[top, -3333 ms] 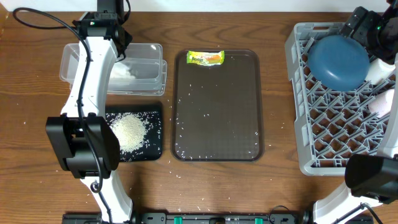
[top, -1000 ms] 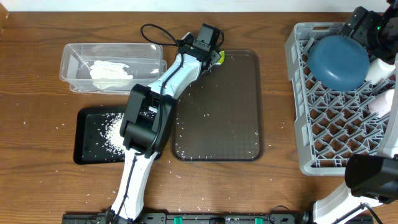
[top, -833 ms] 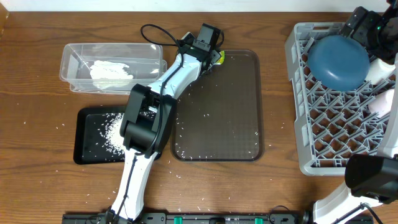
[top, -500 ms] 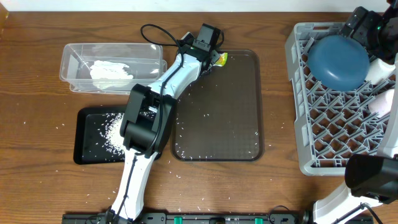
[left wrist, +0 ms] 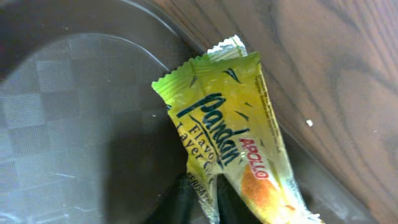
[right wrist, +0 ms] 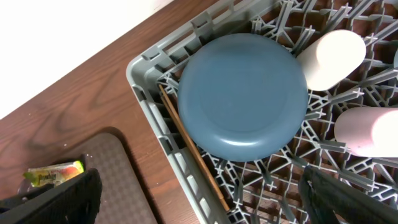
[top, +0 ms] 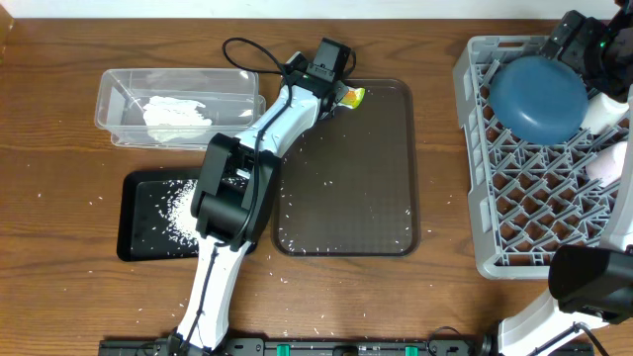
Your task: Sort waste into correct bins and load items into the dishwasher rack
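My left gripper (top: 336,92) is shut on the edge of the yellow-green snack wrapper (top: 353,96) at the far edge of the dark-brown serving tray (top: 346,198). The left wrist view shows the wrapper (left wrist: 230,124) pinched between the jaws (left wrist: 208,202). The clear tub (top: 119,99) holds the white napkin (top: 173,114). The black tray (top: 138,227) holds rice (top: 183,203). The dishwasher rack (top: 475,148) holds the upturned dark-blue bowl (top: 539,99), chopsticks (right wrist: 193,155) and a pink cup (right wrist: 367,130). My right gripper (top: 584,44) is open above the rack, holding nothing.
Loose rice grains lie scattered on the serving tray and on the wooden table (top: 445,297). A pale cup (right wrist: 329,59) lies beside the bowl in the rack. My left arm's cable loops over the table beyond the tub.
My left arm swung from the clear tub to the wrapper and closed on it. In the last second the wrapper has shifted slightly right and tilted up.
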